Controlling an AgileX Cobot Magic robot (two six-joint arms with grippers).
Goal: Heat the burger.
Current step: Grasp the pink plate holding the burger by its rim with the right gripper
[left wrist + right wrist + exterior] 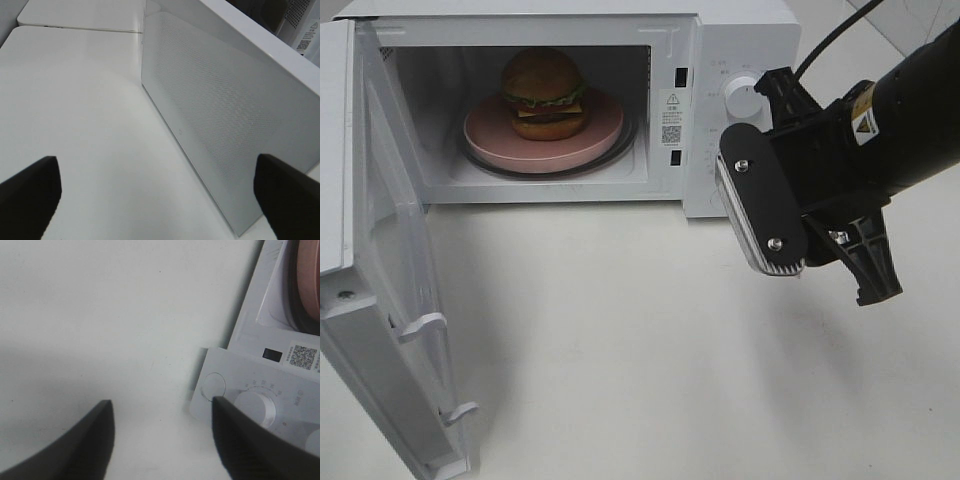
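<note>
Matte white tabletop [670,350]; glossy round burger [543,90] on pink plate [485,135]

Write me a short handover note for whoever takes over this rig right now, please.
Left gripper: open, empty, beside the open door of the microwave.
Right gripper: open, empty, near the control dial.
Burger: on the pink plate inside the microwave.
Done: burger loaded.
Left: shut the door, set the control dial.
</note>
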